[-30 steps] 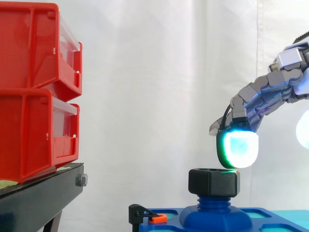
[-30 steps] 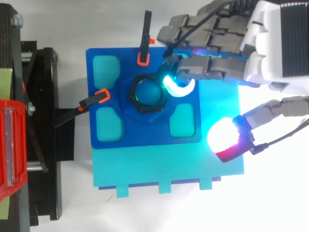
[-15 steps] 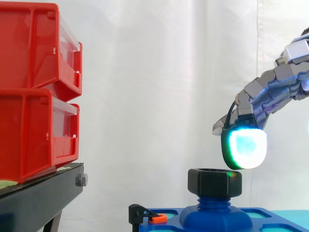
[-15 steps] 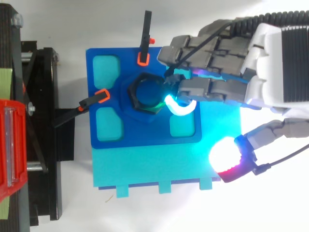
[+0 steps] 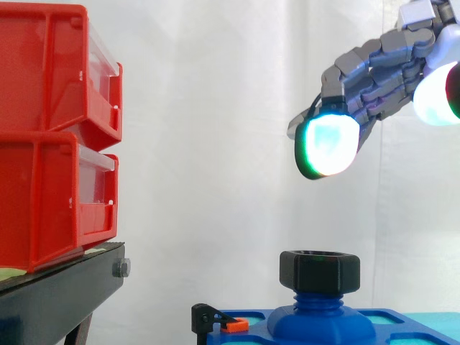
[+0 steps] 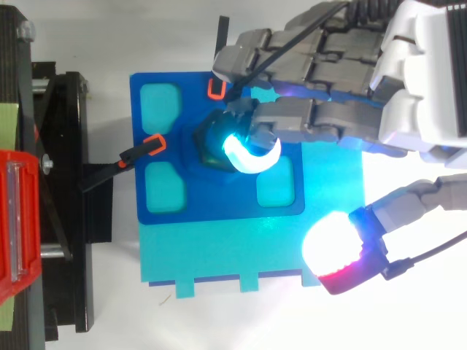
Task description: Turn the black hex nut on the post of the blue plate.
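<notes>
You'll see the hand [image 5: 375, 66] hanging well above the black hex nut [image 5: 320, 271], touching nothing; its fingers are loosely extended and spread, holding nothing; 1 cyan-green fingertip [image 5: 327, 146] is the lowest part. The nut sits on the post [image 5: 318, 301] of the blue plate [image 6: 219, 200]. From above, the fingers cover part of the nut. 2 red bins [image 5: 50, 136] are stacked at left on the black stand [image 5: 57, 295].

Hand [image 6: 419, 80], grey segmented fingers [image 6: 321, 120], white palm shell, cyan and white pads [image 5: 327, 146]
</notes>
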`<state>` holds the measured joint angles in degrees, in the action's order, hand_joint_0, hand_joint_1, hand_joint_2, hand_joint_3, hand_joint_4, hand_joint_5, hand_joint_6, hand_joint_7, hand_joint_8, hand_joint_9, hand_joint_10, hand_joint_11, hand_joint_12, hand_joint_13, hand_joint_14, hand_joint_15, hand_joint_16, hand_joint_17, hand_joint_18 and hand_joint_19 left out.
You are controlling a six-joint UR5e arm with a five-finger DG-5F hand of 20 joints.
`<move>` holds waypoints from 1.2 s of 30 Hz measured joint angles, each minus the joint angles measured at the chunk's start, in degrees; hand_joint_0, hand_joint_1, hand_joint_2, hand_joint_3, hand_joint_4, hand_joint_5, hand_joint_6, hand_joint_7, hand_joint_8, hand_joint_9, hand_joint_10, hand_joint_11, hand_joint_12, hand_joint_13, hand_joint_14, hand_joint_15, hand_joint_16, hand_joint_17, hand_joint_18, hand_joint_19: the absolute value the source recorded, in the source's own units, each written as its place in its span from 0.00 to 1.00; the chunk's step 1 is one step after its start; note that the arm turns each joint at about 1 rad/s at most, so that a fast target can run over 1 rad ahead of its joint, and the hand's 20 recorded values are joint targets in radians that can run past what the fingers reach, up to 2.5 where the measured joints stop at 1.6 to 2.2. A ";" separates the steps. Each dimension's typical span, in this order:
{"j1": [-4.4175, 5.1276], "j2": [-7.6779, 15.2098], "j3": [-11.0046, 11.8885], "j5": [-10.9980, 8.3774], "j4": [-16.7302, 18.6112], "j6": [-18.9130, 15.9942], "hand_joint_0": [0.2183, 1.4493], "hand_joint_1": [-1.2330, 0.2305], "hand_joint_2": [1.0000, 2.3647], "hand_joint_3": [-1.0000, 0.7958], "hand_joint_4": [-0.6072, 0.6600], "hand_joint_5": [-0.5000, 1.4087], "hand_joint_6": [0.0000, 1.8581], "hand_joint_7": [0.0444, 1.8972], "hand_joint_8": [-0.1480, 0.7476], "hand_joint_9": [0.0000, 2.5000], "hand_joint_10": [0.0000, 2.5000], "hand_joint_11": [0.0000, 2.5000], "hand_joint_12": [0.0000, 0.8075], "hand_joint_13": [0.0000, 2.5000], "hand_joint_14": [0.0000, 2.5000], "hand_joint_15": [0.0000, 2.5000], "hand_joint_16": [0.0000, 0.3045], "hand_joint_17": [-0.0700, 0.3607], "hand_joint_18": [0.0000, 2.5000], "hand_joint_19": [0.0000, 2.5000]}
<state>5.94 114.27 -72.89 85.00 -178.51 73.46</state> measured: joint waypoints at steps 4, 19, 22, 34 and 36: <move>0.02 0.10 0.09 0.47 2.41 -1.66 0.20 0.47 0.00 0.28 0.65 0.15 0.27 0.50 0.45 0.11 0.00 0.03 0.44 0.16 0.00 0.07 0.19 0.47 0.15 0.22; -0.21 5.66 0.24 4.23 12.20 -6.10 0.17 0.20 0.00 0.28 0.59 0.11 0.27 0.39 0.42 0.05 0.00 0.03 0.46 0.08 0.00 0.04 0.20 0.48 0.12 0.19; -0.30 6.20 0.27 4.83 13.72 -6.18 0.18 0.19 0.00 0.28 0.58 0.11 0.27 0.37 0.42 0.04 0.00 0.03 0.46 0.07 0.00 0.03 0.20 0.48 0.12 0.19; -1.27 7.92 0.29 5.50 15.91 -4.73 0.18 0.23 0.00 0.28 0.59 0.11 0.27 0.38 0.43 0.04 0.00 0.03 0.46 0.07 0.00 0.03 0.19 0.47 0.12 0.19; -1.59 8.69 0.36 5.78 16.13 -4.90 0.18 0.27 0.00 0.28 0.61 0.12 0.27 0.39 0.44 0.04 0.00 0.02 0.47 0.07 0.00 0.03 0.19 0.47 0.12 0.19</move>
<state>4.35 122.96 -72.53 90.78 -162.38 68.56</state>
